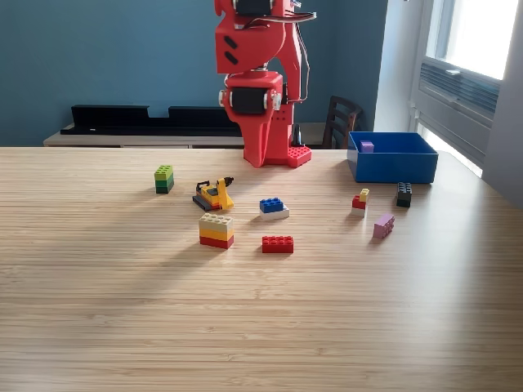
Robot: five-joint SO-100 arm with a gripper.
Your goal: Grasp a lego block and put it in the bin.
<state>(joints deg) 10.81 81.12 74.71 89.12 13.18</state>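
The blue bin stands at the back right of the table, with a purple block inside it. Several lego blocks lie loose on the wood: a green one, a yellow-and-black piece, a blue-on-white one, a beige-yellow-red stack, a red one, a small red-yellow one, a black one and a pink one. The red arm is folded upright at the back centre. Its upper part is cut off by the top edge of the exterior view.
The wooden table runs toward the camera. Behind it are a long black tray on a low shelf, a dark chair and a blue wall. A window is at the right.
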